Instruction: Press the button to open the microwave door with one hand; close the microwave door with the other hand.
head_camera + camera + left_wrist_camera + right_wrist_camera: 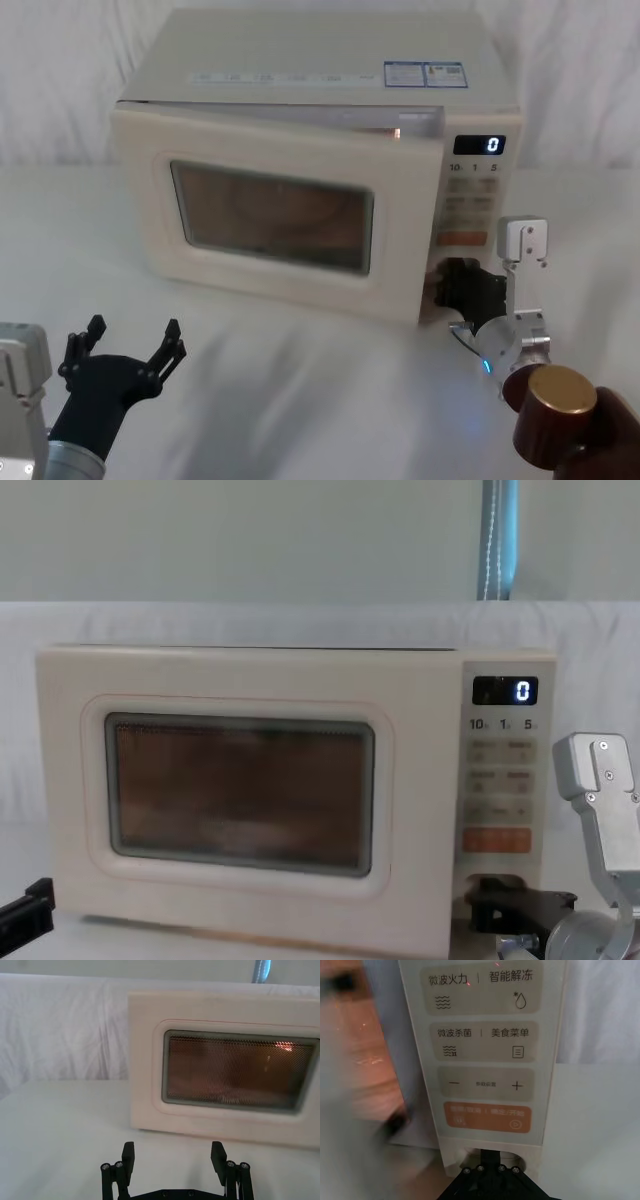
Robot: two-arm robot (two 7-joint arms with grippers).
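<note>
The right claw (pixel 462 288) presses against the button (pixel 492 1156) at the panel's 6 o'clock; whether it is open, I cannot tell. The microwave door (pixel 275 215) stands ajar. At 7 o'clock over the counter (pixel 300 400), the left claw (pixel 130 338) hangs spread wide, holding nothing.

The left claw (pixel 172 1158) hangs spread wide — facing the microwave door (pixel 220 1072) and its glowing window.

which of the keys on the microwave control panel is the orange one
The wide orange rectangular key, lowest of the flat panel keys, just above the recess where the right gripper presses. The keys above it are cream.
</note>
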